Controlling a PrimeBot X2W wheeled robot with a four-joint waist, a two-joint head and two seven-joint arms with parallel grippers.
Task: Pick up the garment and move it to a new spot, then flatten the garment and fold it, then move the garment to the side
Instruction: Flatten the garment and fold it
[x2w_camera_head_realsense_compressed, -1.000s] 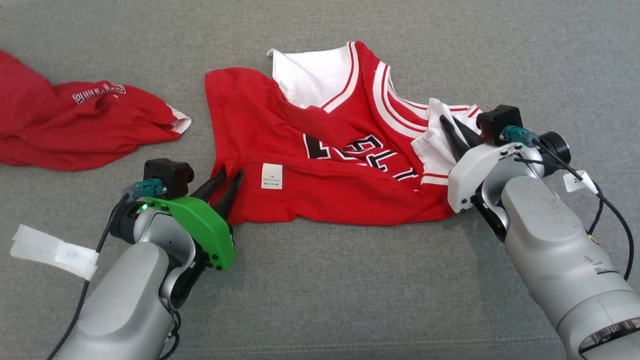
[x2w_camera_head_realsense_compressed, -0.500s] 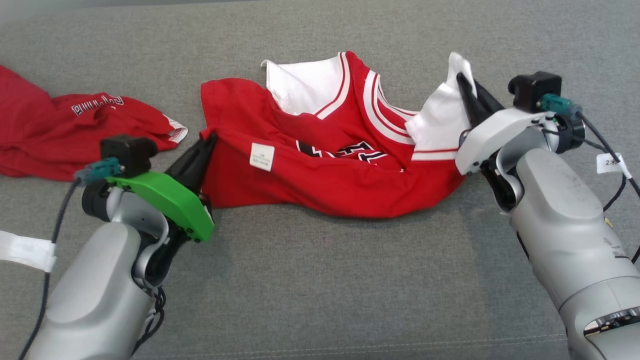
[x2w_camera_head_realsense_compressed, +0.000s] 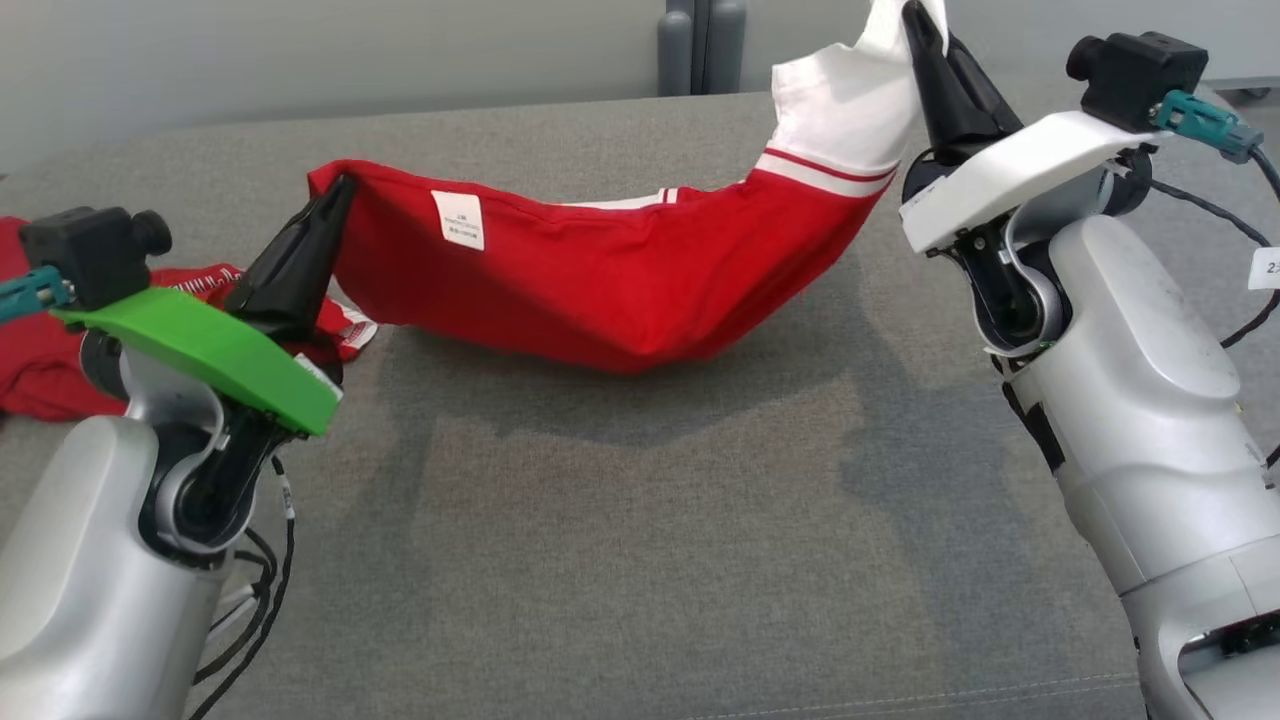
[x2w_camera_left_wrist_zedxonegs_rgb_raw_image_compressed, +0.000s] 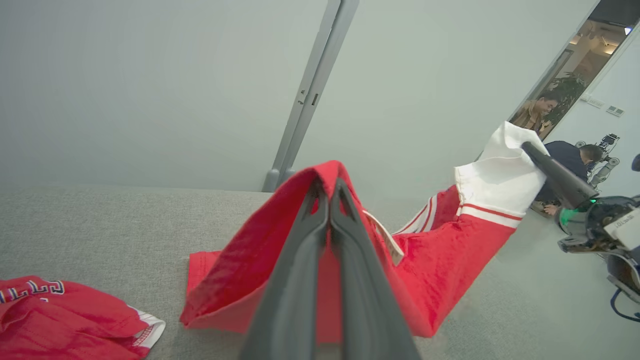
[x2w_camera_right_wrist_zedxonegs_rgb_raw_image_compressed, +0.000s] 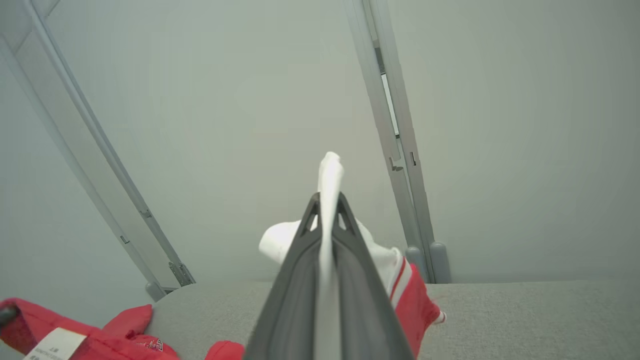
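Head view: garment (x2w_camera_head_realsense_compressed: 600, 300) in left hand (x2w_camera_head_realsense_compressed: 335, 192)

Two red garments: the jersey (x2w_camera_head_realsense_compressed: 620, 300) and another garment (x2w_camera_head_realsense_compressed: 35, 375). Two claws: left claw (x2w_camera_head_realsense_compressed: 343, 183), right claw (x2w_camera_head_realsense_compressed: 912, 12). One white label (x2w_camera_head_realsense_compressed: 458, 220).

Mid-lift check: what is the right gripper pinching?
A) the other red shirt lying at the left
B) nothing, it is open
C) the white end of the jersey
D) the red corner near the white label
C: the right gripper is shut on the white end of the jersey, with white cloth poking out past its fingertips; the left gripper has the red corner.
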